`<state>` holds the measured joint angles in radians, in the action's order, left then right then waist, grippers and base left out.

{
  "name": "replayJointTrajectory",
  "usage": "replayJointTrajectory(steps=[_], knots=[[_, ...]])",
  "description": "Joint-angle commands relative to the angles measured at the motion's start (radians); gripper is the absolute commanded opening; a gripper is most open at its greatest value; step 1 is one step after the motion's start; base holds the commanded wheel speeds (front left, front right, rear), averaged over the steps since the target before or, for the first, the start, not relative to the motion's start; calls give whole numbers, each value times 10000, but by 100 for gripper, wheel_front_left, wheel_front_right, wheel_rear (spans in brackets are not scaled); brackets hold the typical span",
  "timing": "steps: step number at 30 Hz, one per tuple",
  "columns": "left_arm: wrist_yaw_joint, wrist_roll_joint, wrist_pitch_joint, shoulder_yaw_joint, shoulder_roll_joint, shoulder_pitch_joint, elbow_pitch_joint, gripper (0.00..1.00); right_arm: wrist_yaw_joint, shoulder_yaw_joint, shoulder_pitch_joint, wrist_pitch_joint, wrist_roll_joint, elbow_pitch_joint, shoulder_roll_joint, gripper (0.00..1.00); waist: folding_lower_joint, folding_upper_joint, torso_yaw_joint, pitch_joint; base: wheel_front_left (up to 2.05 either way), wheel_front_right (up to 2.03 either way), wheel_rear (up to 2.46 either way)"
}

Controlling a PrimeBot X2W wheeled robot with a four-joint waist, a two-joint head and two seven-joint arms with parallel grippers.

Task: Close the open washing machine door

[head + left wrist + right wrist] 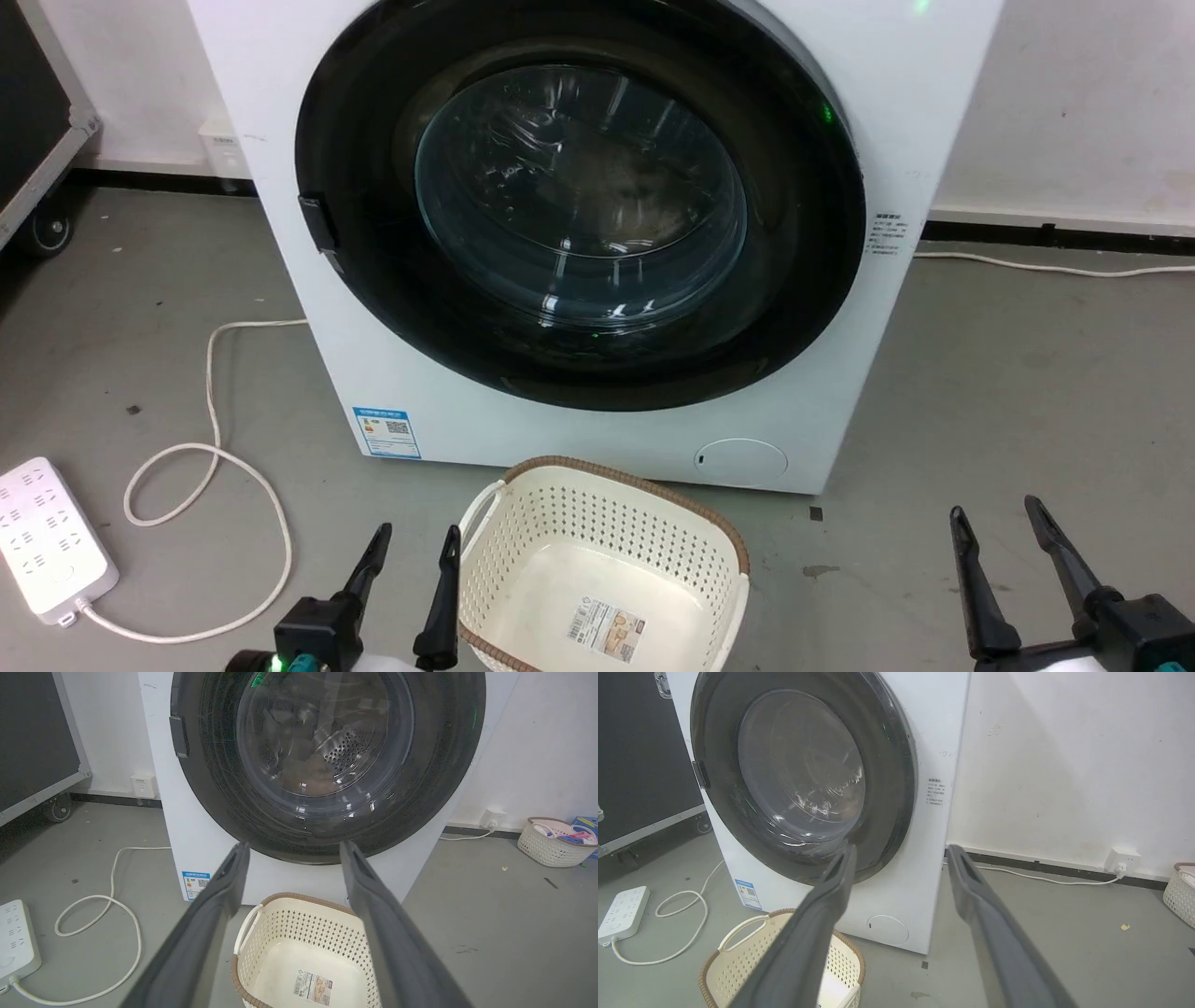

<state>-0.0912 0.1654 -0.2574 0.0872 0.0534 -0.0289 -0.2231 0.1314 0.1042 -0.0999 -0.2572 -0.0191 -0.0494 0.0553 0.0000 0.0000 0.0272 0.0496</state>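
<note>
So, desk to operator: which way does the door lie from your fingers?

Operator: Reading from my left, a white power strip [47, 541] and its looped cable lie on the floor, well clear of everything. Next comes my left gripper [417, 537], held low, its fingers spread apart and holding nothing. Just to its right an empty cream basket [719, 551] stands on the floor directly in front of the machine. The washing machine door [579, 196] is ahead of and above both pairs of fingers. It faces me squarely, and as far as I can judge its black rim lies against the white front. Far right is my right gripper [994, 511], fingers likewise parted and empty.

Desk: Is it shut, then?

Operator: It looks swung to, but I can't tell whether it has latched. A small dark tab [317, 224] sits on the rim's left edge. I take that as the free side and the right as the hinge side, though I can't make out a hinge.

Desk: Which arm, if it needs a push?

Operator: The left, I'd say, since it's nearer the tab side. My left wrist view looks up over the basket at the lower rim, so the reach would go forward and upward. I'd press flat on the rim near the tab, not on the glass. My one worry is clipping the basket on the way.
</note>
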Motion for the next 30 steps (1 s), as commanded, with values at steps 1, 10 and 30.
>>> replayJointTrajectory(steps=[1, 10, 30], knots=[[-41, -93, -44, 20, 8, 157, -33, 100, -7, -37, -161, -44, -88, 37, -49, 100, 0, 0, -23, -7, 0, 0, 0], [38, -104, 116, -40, -5, 51, 82, 0, 0, -63, 51, 105, 13, 12, 0, 0, 0, 0, -36, -29, 0, 0, 0], [198, -387, 566, -192, -10, 95, 475, 0, -2, -242, 225, 556, 46, 100, -9, 0, 0, 0, -79, -114, 0, 0, 0]])
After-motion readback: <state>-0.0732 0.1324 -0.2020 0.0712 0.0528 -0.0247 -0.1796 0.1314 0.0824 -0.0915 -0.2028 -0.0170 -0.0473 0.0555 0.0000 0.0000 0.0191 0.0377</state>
